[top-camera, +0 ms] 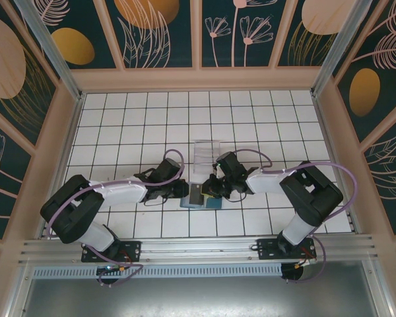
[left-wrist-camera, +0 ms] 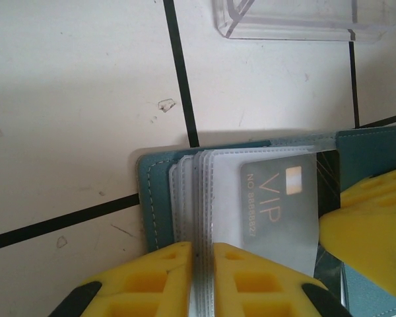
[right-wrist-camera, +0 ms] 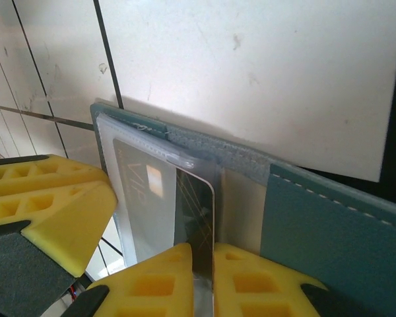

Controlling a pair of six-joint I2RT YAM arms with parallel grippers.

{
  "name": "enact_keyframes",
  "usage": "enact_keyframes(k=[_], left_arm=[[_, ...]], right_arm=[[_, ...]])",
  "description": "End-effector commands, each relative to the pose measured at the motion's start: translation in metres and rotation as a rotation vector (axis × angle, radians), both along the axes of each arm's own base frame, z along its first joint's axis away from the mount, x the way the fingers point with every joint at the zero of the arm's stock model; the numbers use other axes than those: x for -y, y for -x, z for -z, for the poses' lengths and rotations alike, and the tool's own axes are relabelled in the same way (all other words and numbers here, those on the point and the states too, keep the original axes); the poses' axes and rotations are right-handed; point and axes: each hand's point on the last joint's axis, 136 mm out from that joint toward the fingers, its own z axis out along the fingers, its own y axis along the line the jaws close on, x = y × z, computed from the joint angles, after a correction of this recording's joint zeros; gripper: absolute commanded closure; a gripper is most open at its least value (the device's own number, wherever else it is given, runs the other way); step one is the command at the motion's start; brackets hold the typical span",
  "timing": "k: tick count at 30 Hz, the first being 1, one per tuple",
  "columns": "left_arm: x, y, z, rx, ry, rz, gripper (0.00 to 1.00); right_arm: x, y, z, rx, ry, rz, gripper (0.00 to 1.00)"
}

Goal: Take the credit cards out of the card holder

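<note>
The card holder [top-camera: 214, 203] lies open on the tiles between both arms, teal [left-wrist-camera: 152, 188] with clear plastic sleeves. My left gripper [left-wrist-camera: 202, 254] is shut on the edges of those sleeves, at the holder's left side [top-camera: 182, 189]. A blackish credit card [right-wrist-camera: 197, 205] marked VIP [left-wrist-camera: 277, 208] sticks partly out of one sleeve. My right gripper [right-wrist-camera: 203, 254] is closing on that card's free edge, reaching in from the right [top-camera: 211, 188]. The pale pinkish-white card is hidden.
A clear plastic tray [top-camera: 206, 153] stands on the tiles just beyond the holder, its near wall [left-wrist-camera: 297, 23] close to the left gripper. The right gripper's yellow finger [left-wrist-camera: 376, 224] crowds the card's right side. Wooden walls ring the tiled floor.
</note>
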Motion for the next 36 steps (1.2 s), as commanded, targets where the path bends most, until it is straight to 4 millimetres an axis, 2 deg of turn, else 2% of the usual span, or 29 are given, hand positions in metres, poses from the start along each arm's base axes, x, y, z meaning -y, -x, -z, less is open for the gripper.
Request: enact_keyframes(k=[1, 11, 21, 26, 31, 36], left_arm=[[-0.054, 0.026, 0.041, -0.115, -0.210, -0.051, 0.84], [-0.070, 0.029, 0.039, -0.113, -0.226, -0.083, 0.84], [-0.079, 0.031, 0.036, -0.110, -0.233, -0.108, 0.84], [-0.083, 0.031, 0.032, -0.100, -0.233, -0.123, 0.83], [-0.080, 0.028, 0.025, -0.083, -0.217, -0.125, 0.83], [-0.070, 0.016, 0.005, -0.032, -0.176, -0.120, 0.82]], right_arm=[[0.016, 0.002, 0.004, -0.002, 0.058, 0.015, 0.89], [0.022, -0.007, -0.008, 0.035, 0.062, 0.016, 0.92], [0.027, -0.004, -0.012, 0.048, 0.083, 0.002, 0.94], [0.029, -0.007, -0.022, 0.074, 0.082, 0.004, 0.95], [0.033, -0.012, -0.036, 0.123, 0.095, 0.003, 0.95], [0.038, -0.021, -0.054, 0.198, 0.100, 0.009, 0.95]])
